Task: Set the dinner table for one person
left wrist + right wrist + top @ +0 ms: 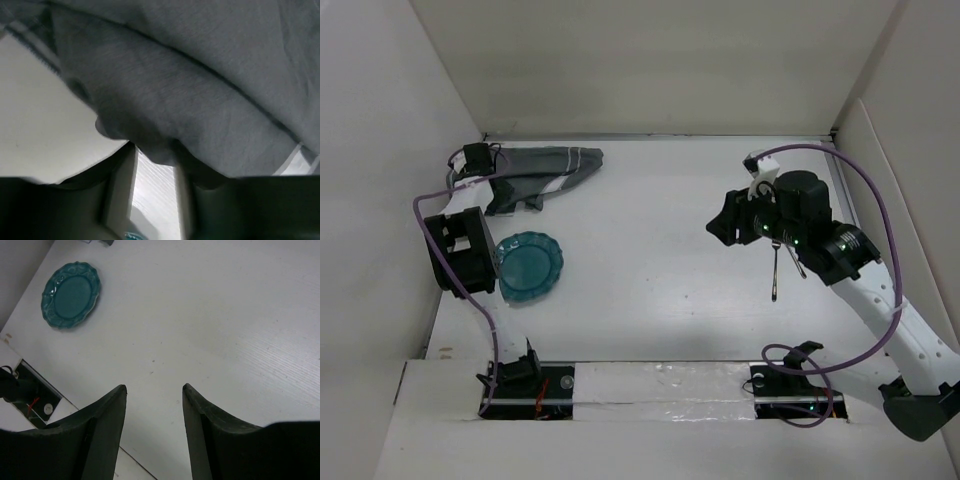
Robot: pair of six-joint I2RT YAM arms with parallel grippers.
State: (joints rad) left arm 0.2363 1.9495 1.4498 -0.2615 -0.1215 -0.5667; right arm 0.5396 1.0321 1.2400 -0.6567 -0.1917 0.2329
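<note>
The dinner table (pixel 650 230) is plain white and matt; in the right wrist view its lower right part shows fine parallel grain lines. At the left of the top view, the teal plate (pixel 529 266) looks glazed and glossy, with a scalloped rim. The cloth mat (pixel 535 175), upper left, is soft dark grey woven fabric with white stripes. The thin utensils (pixel 775 275) look like dull metal. The right gripper (pixel 154 387) has fingers (pixel 100 430) of smooth, matt black plastic.

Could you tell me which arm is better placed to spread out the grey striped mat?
Left: the left gripper is at the mat, cloth filling its wrist view. The right gripper hangs far off over bare table, jaws open.
</note>
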